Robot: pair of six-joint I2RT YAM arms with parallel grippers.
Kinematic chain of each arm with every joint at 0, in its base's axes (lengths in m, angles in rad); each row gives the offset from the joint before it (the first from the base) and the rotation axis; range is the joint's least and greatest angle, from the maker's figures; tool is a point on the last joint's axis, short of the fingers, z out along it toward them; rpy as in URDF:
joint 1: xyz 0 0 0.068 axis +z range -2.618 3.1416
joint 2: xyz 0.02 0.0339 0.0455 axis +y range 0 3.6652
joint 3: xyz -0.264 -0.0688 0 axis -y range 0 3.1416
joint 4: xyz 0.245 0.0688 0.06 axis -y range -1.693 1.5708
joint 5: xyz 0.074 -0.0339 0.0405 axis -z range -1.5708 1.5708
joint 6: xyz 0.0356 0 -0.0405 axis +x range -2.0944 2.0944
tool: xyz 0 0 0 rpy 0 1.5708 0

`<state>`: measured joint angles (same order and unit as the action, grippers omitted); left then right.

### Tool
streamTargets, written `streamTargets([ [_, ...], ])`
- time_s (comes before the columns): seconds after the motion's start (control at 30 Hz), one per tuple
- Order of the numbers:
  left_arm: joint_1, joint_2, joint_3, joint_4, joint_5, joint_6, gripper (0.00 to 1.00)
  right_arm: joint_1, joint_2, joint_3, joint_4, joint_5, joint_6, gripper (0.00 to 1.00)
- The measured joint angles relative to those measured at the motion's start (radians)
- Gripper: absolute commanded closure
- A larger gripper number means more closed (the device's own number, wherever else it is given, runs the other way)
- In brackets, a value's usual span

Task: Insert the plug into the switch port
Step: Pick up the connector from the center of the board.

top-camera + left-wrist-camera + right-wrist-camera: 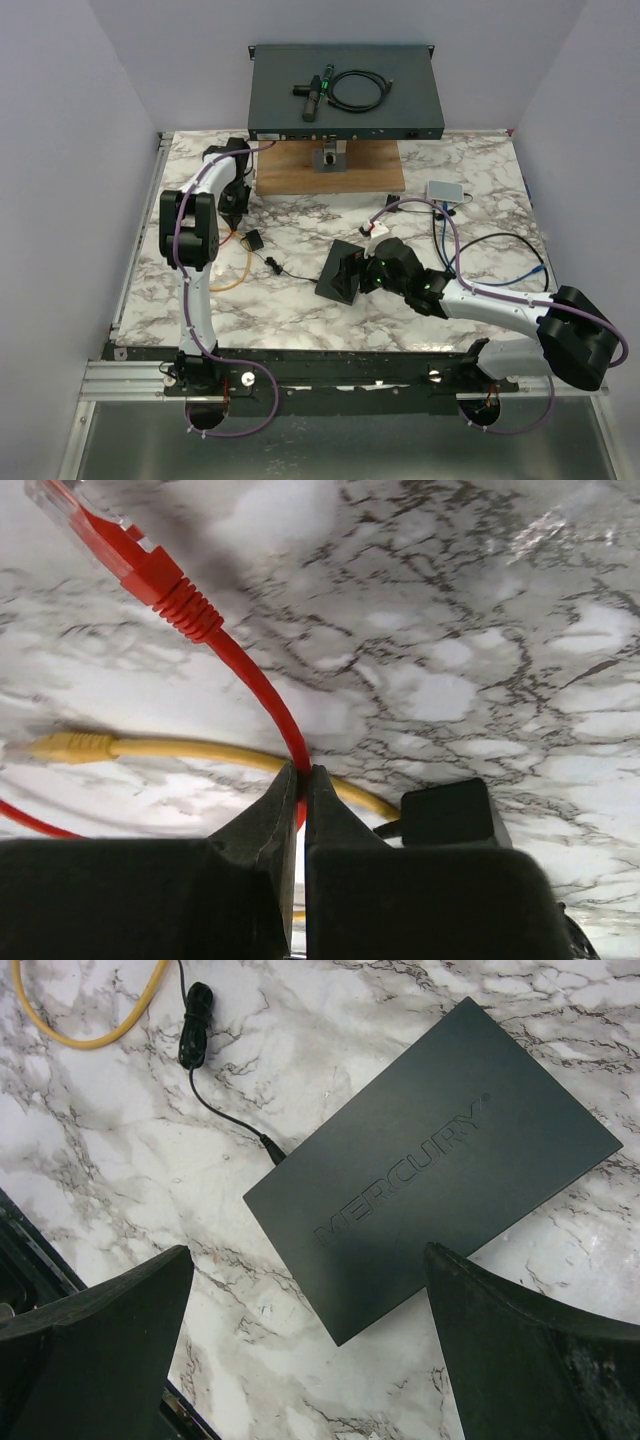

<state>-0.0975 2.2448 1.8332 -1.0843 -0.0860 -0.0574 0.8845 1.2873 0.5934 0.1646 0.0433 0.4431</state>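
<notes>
Left arm [190, 240]: we see it reach over the left side of the bench [300, 320], wrist turned down toward the marble.
Left jaws: shut tight on the red cable [262, 695]. They pinch the cord some way behind its end, which leaves the end free to be aimed.
Plug [110, 540]: it hangs in the air above the bench with its clear tip leading. It touches nothing and is well apart from the switch.
Yellow cable [200, 750]: it lies loose on the bench under the red one. We judge it a bystander.
Adapter [445, 815]: a black block on the bench just beside the left jaws.
Lead [225, 1110]: thin and black, it runs across the marble to a corner of the switch.
Switch [430, 1165]: a flat dark box at mid-bench, lettered lid up. We cannot see its ports in any view.
Right jaws: spread wide, above the switch, touching nothing. We judge they are meant to clamp the box so a push from the plug cannot slide it.
Right arm [500, 305]: it stretches low from the right base toward the middle.
Step in hand: we judge that the box is braced first and the plug then carried across.
</notes>
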Motion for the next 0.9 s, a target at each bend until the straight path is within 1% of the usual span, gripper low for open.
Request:
streamTargets([
  [0.07, 0.003, -0.018, -0.009, 0.0, -0.019, -0.007, 1.0, 0.0, 0.0, 0.0, 0.0, 0.0, 0.0, 0.0],
  [0.2, 0.023, -0.107, -0.037, 0.004, -0.087, -0.024, 1.0, 0.0, 0.0, 0.0, 0.0, 0.0, 0.0, 0.0],
  [0.4, 0.039, -0.322, -0.129, 0.016, -0.157, -0.042, 1.0, 0.0, -0.015, 0.0, 0.0, 0.01, 0.001, 0.0],
  [0.53, 0.039, -0.475, -0.19, 0.04, -0.164, -0.053, 1.0, 0.0, -0.076, -0.008, -0.002, 0.047, 0.002, 0.0],
  [0.63, 0.039, -0.602, -0.249, 0.071, -0.154, -0.055, 1.0, 0.0, -0.165, -0.025, -0.001, 0.093, 0.003, 0.0],
  [0.73, 0.038, -0.742, -0.307, 0.095, -0.108, -0.057, 1.0, 0.0, -0.249, -0.033, -0.002, 0.16, 0.013, 0.0],
  [0.8, 0.036, -0.84, -0.351, 0.115, -0.052, -0.063, 1.0, 0.0, -0.282, -0.029, -0.011, 0.208, 0.021, 0.0],
  [0.9, 0.029, -0.968, -0.421, 0.149, 0.046, -0.076, 1.0, 0.0, -0.301, 0.0, -0.085, 0.248, 0.021, 0.0],
])
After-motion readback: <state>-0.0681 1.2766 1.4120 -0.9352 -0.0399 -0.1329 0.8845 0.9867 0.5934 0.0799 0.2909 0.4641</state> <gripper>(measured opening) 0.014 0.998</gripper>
